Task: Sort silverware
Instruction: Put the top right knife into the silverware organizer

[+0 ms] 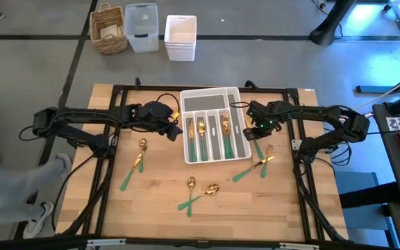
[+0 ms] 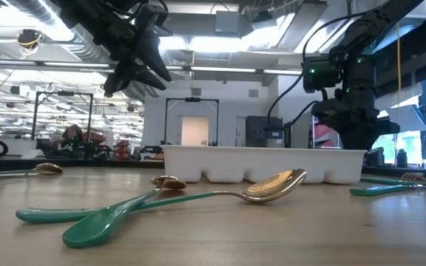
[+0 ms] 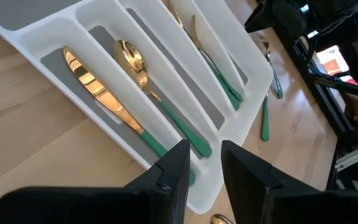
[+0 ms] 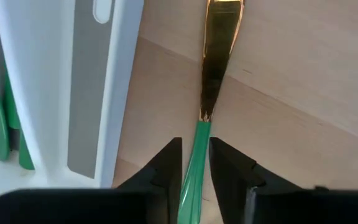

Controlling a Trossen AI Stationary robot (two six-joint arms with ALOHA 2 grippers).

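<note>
A: Right wrist view, knife (image 4: 213,68) past the right gripper (image 4: 194,163): tip cut off by the edge, green handle visible between the fingers. Clamped or just straddled, can't tell.

B: High view?

A: That gripper (image 1: 257,130) covers the same knife there. Too small to read anyway.

B: Left gripper (image 3: 202,168)?

A: Its fingers hide part of the near rim of the tray (image 3: 241,93) and part of one handle. Far compartments run off the edge.

B: Low view?

A: Tray (image 2: 265,164) wall hides everything inside.
</note>
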